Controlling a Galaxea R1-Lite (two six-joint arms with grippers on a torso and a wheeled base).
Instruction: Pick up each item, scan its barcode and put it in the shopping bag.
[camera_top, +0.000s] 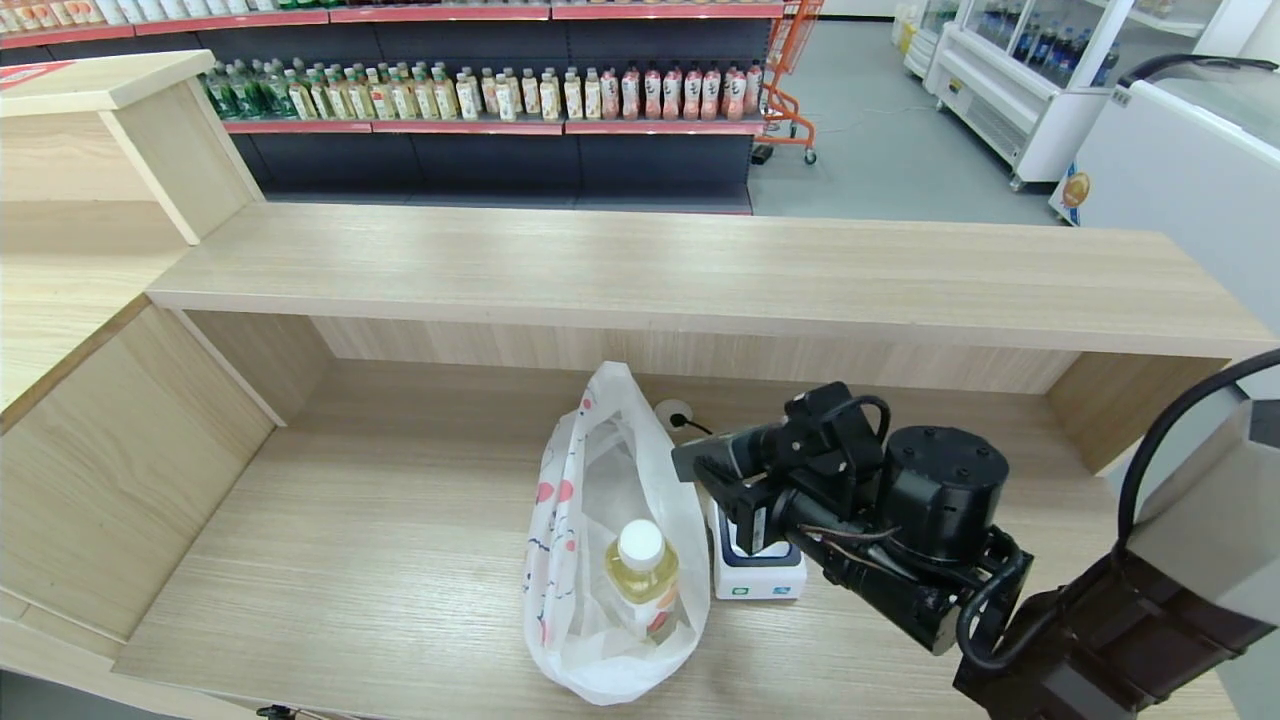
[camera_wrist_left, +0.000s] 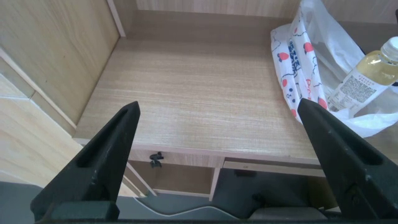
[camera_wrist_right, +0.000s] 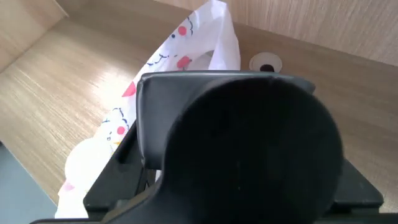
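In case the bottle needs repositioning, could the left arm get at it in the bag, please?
Probably yes: bare desk lies between the open left gripper and the shopping bag, the bottle shows its cap, and the right gripper sits beyond the bag, by the scanner.

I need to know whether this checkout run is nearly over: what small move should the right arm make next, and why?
Probably turn the right gripper slightly so the held item's barcode faces the scanner. The bottle already sits inside the bag beside it, but that arm still holds a dark item to scan and bag.
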